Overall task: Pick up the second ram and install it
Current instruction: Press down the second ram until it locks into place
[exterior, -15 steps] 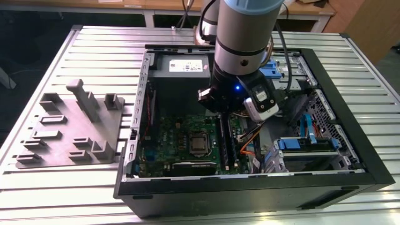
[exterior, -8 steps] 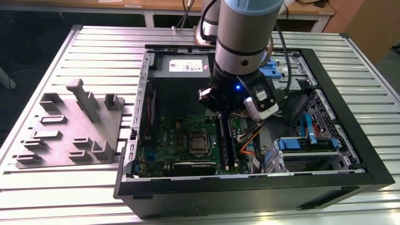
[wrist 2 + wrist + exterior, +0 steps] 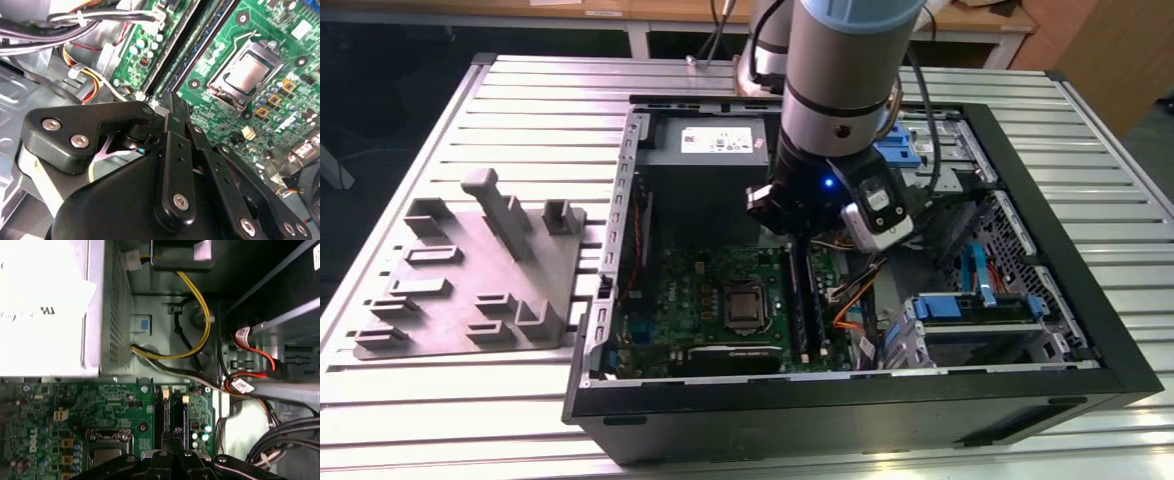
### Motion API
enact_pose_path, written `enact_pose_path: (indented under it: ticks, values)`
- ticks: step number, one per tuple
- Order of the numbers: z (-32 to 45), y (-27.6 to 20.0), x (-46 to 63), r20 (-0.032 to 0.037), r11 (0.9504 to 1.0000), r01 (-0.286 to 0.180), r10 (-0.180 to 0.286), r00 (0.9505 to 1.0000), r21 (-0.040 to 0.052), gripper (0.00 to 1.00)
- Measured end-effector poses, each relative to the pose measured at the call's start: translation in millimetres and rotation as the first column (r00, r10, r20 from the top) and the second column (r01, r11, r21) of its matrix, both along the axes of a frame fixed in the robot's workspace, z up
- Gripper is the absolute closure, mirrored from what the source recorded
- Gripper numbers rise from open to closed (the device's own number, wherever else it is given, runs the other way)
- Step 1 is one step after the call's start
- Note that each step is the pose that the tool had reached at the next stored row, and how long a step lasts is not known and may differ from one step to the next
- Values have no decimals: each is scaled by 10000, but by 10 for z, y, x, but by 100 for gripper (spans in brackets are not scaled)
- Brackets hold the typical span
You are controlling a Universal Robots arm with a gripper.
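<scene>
Ribbed metal desk (image 3: 480,400) carries an open computer case (image 3: 1067,250). Inside, the second ram (image 3: 797,300) stands on edge in a motherboard (image 3: 680,300) slot beside the processor socket (image 3: 744,305), lined up to seat. My fingers (image 3: 797,243) sit at its top edge, pinched together in both wrist views; I cannot tell if they grip it.
</scene>
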State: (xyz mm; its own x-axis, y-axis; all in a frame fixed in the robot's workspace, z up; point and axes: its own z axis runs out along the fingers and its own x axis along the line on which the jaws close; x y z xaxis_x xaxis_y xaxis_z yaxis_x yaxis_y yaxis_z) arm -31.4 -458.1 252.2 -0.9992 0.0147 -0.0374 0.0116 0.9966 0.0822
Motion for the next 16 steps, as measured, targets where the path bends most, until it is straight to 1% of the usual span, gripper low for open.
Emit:
enact_pose_path:
  ticks: [9,13,16]
  values:
    - [-25,91,-7,0,10000,-1,1,10000,3,90]
    - [-30,98,-9,0,10000,-1,1,10000,3,90]
    - [-74,111,-13,1,10000,-1,1,10000,4,90]
